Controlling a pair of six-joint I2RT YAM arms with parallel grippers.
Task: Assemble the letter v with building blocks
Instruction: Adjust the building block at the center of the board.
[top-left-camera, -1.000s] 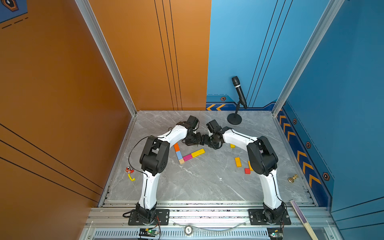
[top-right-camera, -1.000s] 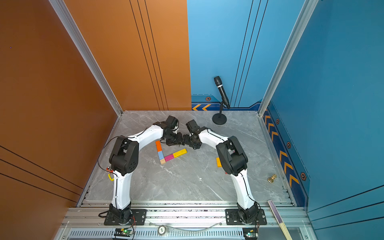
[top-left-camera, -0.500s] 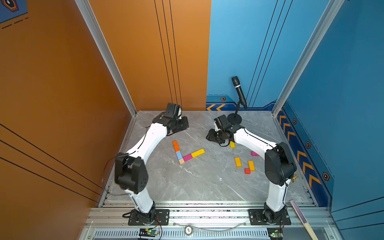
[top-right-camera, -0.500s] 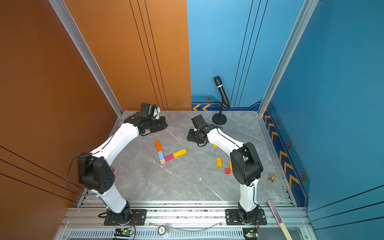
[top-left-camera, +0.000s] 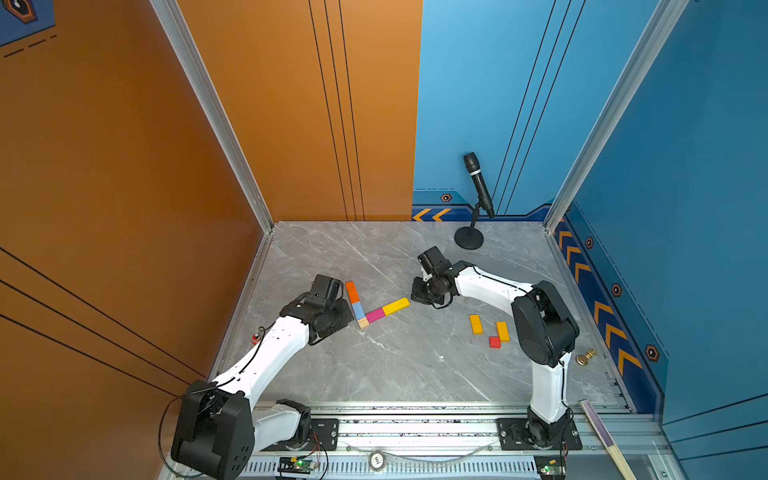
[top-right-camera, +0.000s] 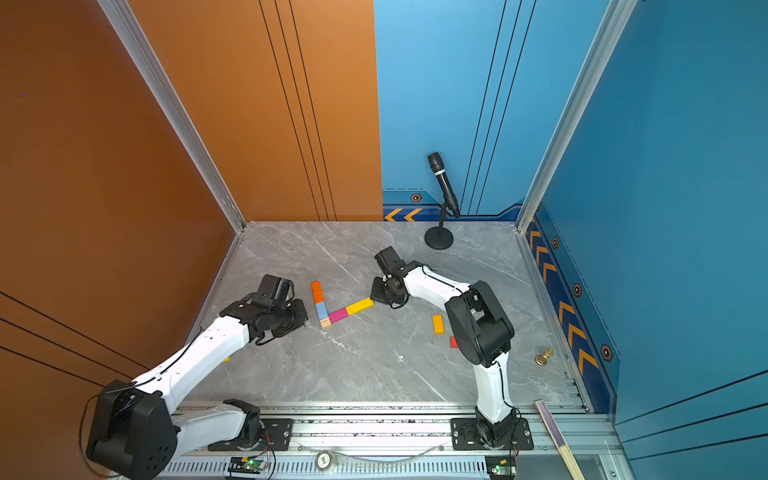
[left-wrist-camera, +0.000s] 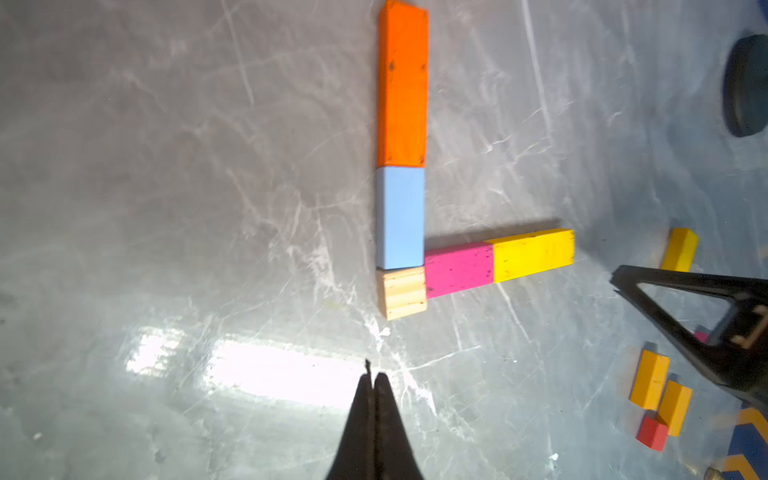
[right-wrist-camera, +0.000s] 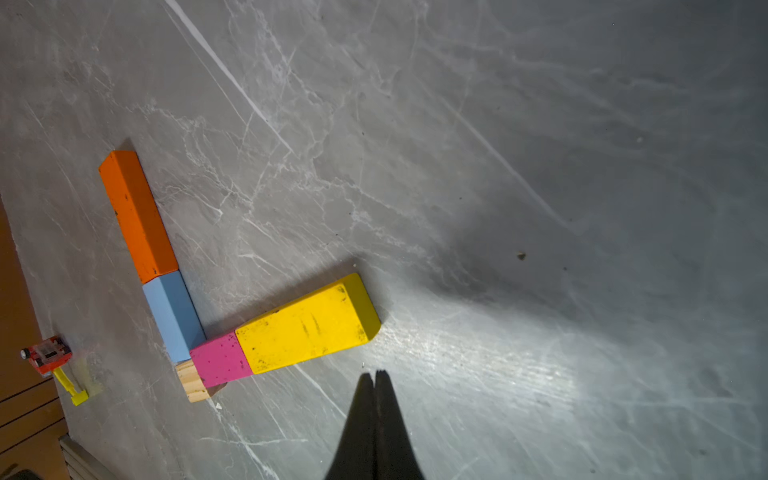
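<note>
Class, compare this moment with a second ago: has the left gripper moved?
Yes. In a top view, the left gripper has swung back from beyond the far end of the orange block to that block's left side.

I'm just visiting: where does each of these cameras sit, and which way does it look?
Both top views: mounted high at the front, looking down on the table, the left arm, the right arm and the microphone.
Left wrist: rides the left arm, looking past the shut left gripper toward the joined blocks.
Right wrist: rides the right arm, past the shut right gripper, toward those blocks.
Shared: every view shows the blocks.
</note>
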